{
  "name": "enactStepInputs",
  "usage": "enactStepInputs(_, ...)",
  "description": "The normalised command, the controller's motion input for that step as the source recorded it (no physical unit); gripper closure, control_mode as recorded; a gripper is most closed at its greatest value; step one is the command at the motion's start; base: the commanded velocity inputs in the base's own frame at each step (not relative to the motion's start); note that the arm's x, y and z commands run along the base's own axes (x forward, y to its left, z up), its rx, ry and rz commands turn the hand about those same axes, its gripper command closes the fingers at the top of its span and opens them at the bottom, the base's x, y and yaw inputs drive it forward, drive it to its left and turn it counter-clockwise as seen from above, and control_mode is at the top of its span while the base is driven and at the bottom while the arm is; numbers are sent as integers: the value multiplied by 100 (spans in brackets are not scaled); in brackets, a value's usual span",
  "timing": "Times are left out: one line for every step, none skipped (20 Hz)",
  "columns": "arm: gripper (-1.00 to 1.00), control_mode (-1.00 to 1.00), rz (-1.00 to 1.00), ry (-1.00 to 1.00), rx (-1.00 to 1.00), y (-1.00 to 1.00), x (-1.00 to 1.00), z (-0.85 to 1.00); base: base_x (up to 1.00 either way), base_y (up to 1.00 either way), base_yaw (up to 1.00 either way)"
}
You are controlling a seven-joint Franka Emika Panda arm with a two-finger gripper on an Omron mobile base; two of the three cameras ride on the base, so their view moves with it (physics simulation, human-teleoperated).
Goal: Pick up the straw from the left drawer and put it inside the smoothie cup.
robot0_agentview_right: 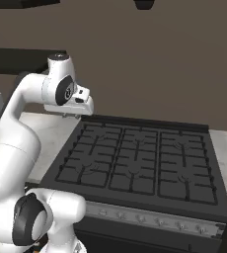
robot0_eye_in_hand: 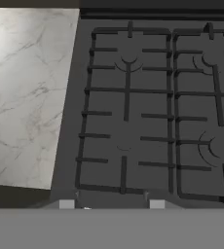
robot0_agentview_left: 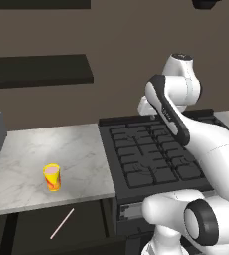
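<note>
Yellow cup (robot0_agentview_left: pixel 52 178), pale pink straw (robot0_agentview_left: pixel 61 223)

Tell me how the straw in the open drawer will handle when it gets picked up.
The straw looks thin and straight, so it is probably light and fairly stiff. Being a slim round stick lying flat in the left drawer, it may roll or slip aside if nudged. Its narrowness likely demands a precise pinch.

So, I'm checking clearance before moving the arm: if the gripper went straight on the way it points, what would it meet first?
Most likely the black stove grate, near its left edge beside the marble counter; nothing appears to lie between, though depth is unclear.
</note>
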Motion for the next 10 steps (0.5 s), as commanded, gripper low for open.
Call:
enactStepInputs(-100,-100,0,1,0,0,0,0,0,0,0)
enactStepInputs(-100,-100,0,2,0,2,0,0,0,0,0)
enactStepInputs(-100,-100,0,0,0,11,-7,0,0,0,0)
enactStepInputs(-100,-100,0,0,-6,49,0,-1,0,0,0)
enactStepInputs(-100,-100,16,-2,-8,40,-54,0,0,0,0)
enactStepInputs(-100,-100,32,-2,-3,0,-63,0,0,0,0)
enactStepInputs(-100,-100,41,0,-3,0,-41,0,0,0,0)
enactStepInputs(-100,-100,51,-13,-7,0,-76,0,0,0,0)
enactStepInputs(-100,-100,52,-15,-7,0,-83,0,0,0,0)
enactStepInputs(-100,-100,54,-6,-7,0,-55,0,0,0,0)
